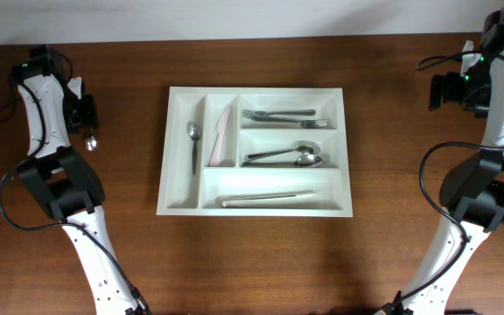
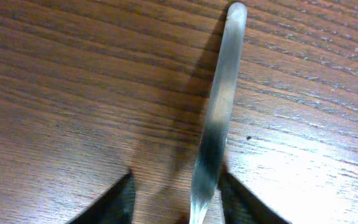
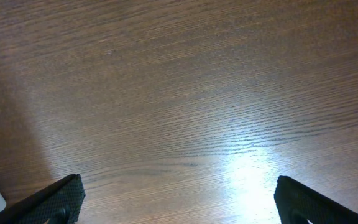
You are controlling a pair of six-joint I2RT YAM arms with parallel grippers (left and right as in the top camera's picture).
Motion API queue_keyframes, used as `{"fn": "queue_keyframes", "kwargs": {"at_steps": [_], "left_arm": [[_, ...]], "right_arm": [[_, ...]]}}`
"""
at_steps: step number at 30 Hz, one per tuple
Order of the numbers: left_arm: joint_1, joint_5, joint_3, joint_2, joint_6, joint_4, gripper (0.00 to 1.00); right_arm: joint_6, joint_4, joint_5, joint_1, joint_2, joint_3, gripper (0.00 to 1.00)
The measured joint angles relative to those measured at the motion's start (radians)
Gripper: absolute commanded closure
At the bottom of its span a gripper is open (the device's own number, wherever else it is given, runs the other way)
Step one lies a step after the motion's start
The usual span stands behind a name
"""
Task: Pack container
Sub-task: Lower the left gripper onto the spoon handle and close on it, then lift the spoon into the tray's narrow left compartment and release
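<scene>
Overhead view: the container (image 1: 182,197), a white rectangular tray, lies flat near the centre of the wooden table (image 1: 322,262), between the two arms and well apart from both.

Contents by compartment:
- Outer narrow compartment: one spoon (image 1: 193,143), lying lengthwise.
- Second narrow compartment: one pale knife (image 1: 223,138).
- Top wide compartment: forks (image 1: 287,117), lying crosswise.
- Middle wide compartment: spoons (image 1: 283,157), bowls toward the right arm.
- Bottom wide compartment: one long pale utensil (image 1: 267,199); its type is not readable.

Left gripper (image 1: 87,122): positioned over bare table, well apart from the tray on its left side. The left wrist view shows a metal handle (image 2: 219,106) running between the fingers (image 2: 118,202) and pointing away from the camera. The jaws stand wider than the handle. It sits close against one finger, and wood shows between it and the other. A shiny rounded end shows just beside this gripper in the overhead view.

Right gripper (image 3: 178,196): the right wrist view shows the fingers (image 3: 58,198) spread wide, with only bare wood between them. The right arm stands at the far right edge of the table.
</scene>
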Motion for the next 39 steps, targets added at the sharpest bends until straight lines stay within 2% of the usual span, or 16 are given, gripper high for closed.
{"fn": "queue_keyframes", "kwargs": {"at_steps": [14,16,29,34,39], "left_arm": [[0.000,0.000,0.000,0.000,0.002,0.000,0.90],[0.000,0.000,0.000,0.000,0.001,0.000,0.98],[0.000,0.035,0.013,0.003,0.001,-0.040,0.98],[0.000,0.121,0.121,0.021,0.001,-0.127,0.98],[-0.004,0.213,0.315,0.028,0.002,-0.271,0.98]], "right_arm": [[0.000,0.000,0.000,0.000,0.000,0.000,0.01],[0.000,0.000,0.000,0.000,0.000,0.000,0.01],[0.000,0.000,0.000,0.000,0.000,0.000,0.01],[0.000,0.000,0.000,0.000,0.000,0.000,0.01],[0.000,0.000,0.000,0.000,0.000,0.000,0.01]]}}
